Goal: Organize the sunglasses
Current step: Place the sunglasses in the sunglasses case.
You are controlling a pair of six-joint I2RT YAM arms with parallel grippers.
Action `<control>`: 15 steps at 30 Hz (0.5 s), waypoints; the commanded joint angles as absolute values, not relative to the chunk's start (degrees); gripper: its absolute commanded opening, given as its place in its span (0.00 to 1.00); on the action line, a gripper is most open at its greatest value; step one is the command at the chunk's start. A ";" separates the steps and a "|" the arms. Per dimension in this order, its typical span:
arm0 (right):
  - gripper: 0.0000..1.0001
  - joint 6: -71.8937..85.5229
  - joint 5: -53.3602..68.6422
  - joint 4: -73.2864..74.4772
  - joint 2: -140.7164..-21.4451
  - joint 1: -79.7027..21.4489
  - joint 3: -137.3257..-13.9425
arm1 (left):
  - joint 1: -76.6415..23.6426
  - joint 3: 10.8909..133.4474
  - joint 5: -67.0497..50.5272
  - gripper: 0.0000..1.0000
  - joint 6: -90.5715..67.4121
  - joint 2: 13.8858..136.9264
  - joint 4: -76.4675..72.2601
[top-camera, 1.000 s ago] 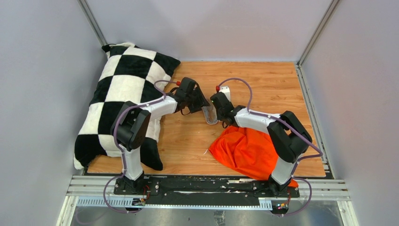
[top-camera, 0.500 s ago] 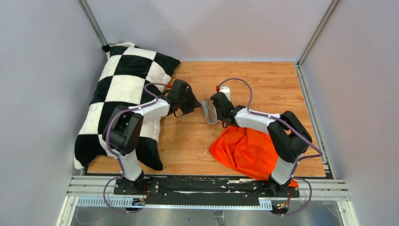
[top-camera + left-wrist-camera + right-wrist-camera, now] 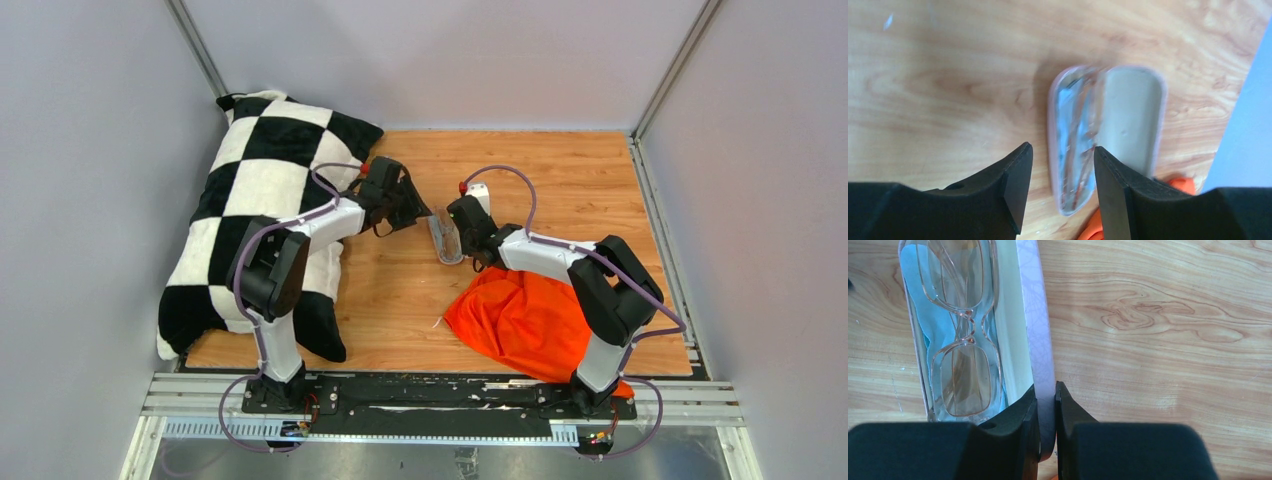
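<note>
The sunglasses [image 3: 960, 330], with a clear amber frame, lie folded inside the open pale pink case [image 3: 1037, 315] on a light blue cloth [image 3: 923, 315]. My right gripper [image 3: 1046, 405] is shut on the edge of the case's raised lid. In the left wrist view the sunglasses [image 3: 1078, 135] lie in the case [image 3: 1130, 115] just ahead of my open, empty left gripper [image 3: 1060, 175]. From above, the case [image 3: 443, 240] sits mid-table, with the left gripper [image 3: 422, 213] just left of it and the right gripper [image 3: 458, 238] at its right side.
A black-and-white checkered pillow [image 3: 265, 200] lies along the left side under the left arm. A crumpled orange cloth [image 3: 525, 320] lies near the right arm's base, close to the case's near end. Grey walls enclose the wooden table [image 3: 570, 180].
My left gripper has moved slightly to the left, still close to the case, and stands open. The right gripper and the case have stayed in place.
</note>
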State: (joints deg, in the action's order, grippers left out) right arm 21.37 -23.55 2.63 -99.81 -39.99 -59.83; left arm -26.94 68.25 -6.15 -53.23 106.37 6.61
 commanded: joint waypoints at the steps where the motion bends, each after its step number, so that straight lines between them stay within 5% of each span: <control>1: 0.06 21.01 -24.59 2.29 -98.44 -39.81 -60.29 | -25.88 78.56 -2.53 0.53 -49.27 110.06 10.87; 9: 0.05 20.06 -23.49 2.28 -98.64 -39.81 -60.92 | -25.75 95.28 -1.62 0.52 -42.58 121.87 21.24; 15: 0.01 19.83 -23.56 2.45 -98.72 -39.85 -61.26 | -25.58 99.06 -7.65 0.40 -41.29 125.44 18.88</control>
